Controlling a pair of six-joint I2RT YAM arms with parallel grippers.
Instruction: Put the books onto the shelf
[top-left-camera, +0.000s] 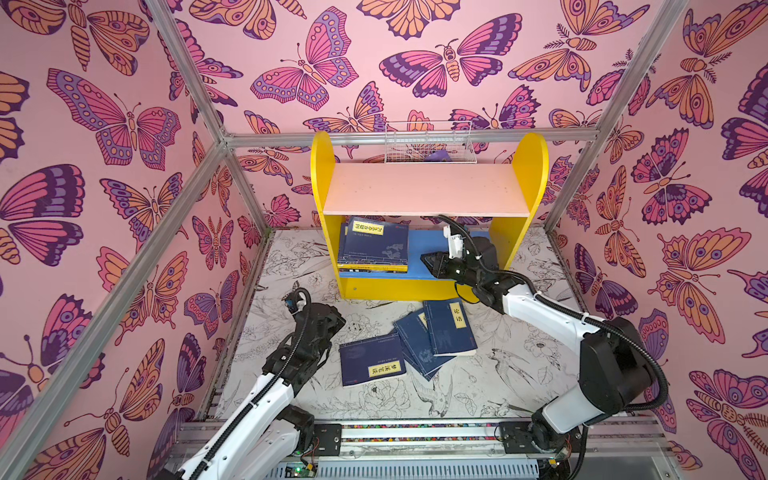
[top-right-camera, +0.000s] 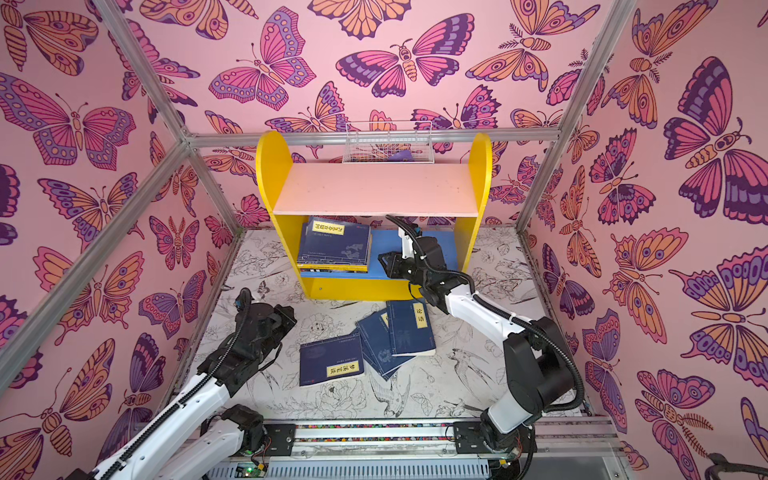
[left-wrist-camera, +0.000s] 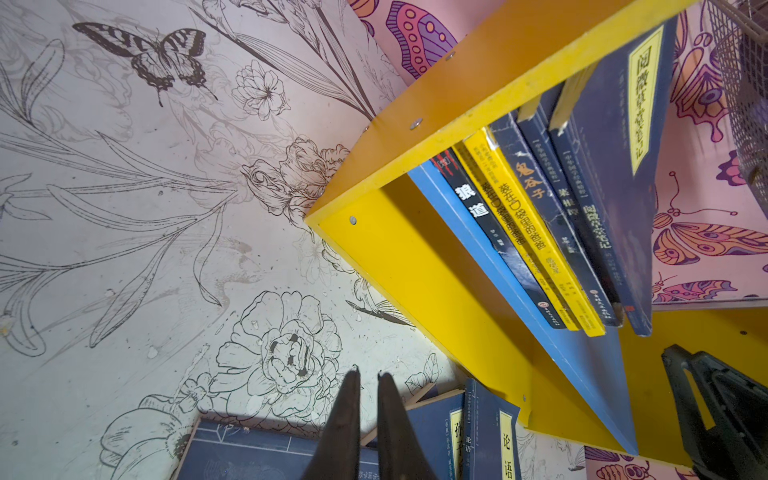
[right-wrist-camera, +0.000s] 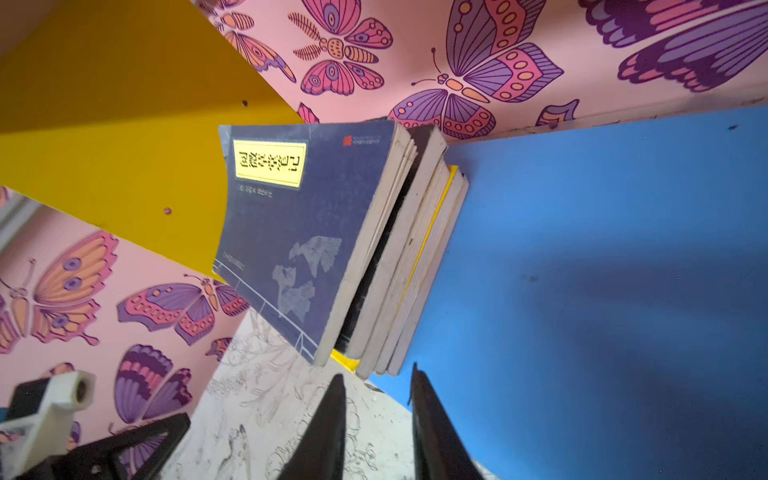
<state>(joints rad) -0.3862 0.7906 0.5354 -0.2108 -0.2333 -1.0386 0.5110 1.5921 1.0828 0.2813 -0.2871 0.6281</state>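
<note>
- The left gripper (left-wrist-camera: 368, 376) hangs nearest the robot's side, over the floral mat (top-left-camera: 291, 266); its wrist view shows the two fingers pressed almost together with nothing between them, so it is clenched and empty.
- Just past it, four navy paperbacks lie loose on the mat in front of the shelf: one flat with its yellow label toward the robot (top-left-camera: 371, 364), a middle one (top-left-camera: 417, 347) with another showing beneath it, partly tucked under the one whose label reads 论语. None of them is touched by either arm.
- Farther in, the right gripper (right-wrist-camera: 378, 378) reaches over the blue lower board (top-left-camera: 428, 249) of the yellow shelf (top-left-camera: 323, 166). Its fingers stand a little apart with only mat and board showing between them, so it holds nothing.
- Just beside that gripper, a stack of books (top-left-camera: 372, 247) lies flat on the blue board against the left side panel, a navy cover on top, yellow and black spines beneath.
- The pale pink upper board (top-left-camera: 424, 189) carries no books; a white wire basket (top-left-camera: 430, 143) stands behind it.
- Judgement: a placing step looks finished, with most books stowed and four left.
- The next move calls for the right arm to back out clear of the stack, then for one arm to get a finger under the edge of the topmost loose paperback, which lies flat.
</note>
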